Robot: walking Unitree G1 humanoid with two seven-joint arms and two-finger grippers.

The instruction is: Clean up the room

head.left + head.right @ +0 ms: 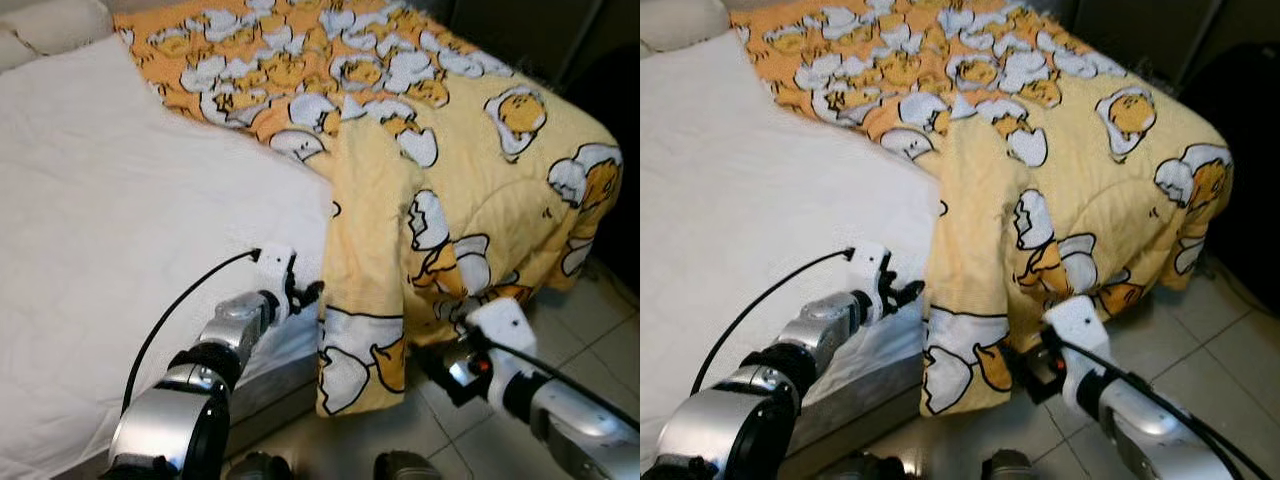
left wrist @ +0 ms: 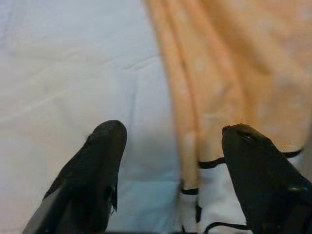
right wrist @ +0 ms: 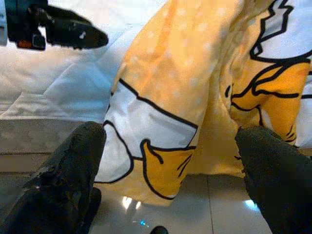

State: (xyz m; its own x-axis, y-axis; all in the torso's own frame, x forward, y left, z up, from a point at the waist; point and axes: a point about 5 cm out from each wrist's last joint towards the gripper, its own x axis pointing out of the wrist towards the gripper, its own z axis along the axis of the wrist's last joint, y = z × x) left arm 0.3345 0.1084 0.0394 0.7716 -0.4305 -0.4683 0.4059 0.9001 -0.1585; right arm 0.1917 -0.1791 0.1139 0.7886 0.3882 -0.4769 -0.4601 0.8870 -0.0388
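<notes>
**Both grippers closing in on the hanging quilt corner**

The yellow egg-print quilt (image 1: 440,170) is lying bunched across the far half of the bed, with one folded corner (image 1: 362,330) hanging down over the bed's side edge towards the tiled floor (image 1: 590,330); the white sheet (image 1: 120,250) beside it is lying bare.

The likeliest failure, as I judge it, is a grab that is catching only one loose layer of the fold; the cloth is looking thick and slippery, so a shallow pinch could be letting it slide out as soon as it is pulled. The left gripper could also be nipping the sheet along with the quilt, dragging both; and the corner could be brushing the floor if it is pulled downward rather than up.

The left gripper (image 1: 306,295) is reaching forward at the level of the mattress edge, just beside the quilt's hanging edge; in its wrist view its fingers (image 2: 97,165) are standing spread, holding nothing. The right gripper (image 3: 170,161) is reaching in well above the floor, pointing at the bottom of the corner; its fingers are also standing wide apart, with the cloth between and beyond them, not yet gripped.
</notes>
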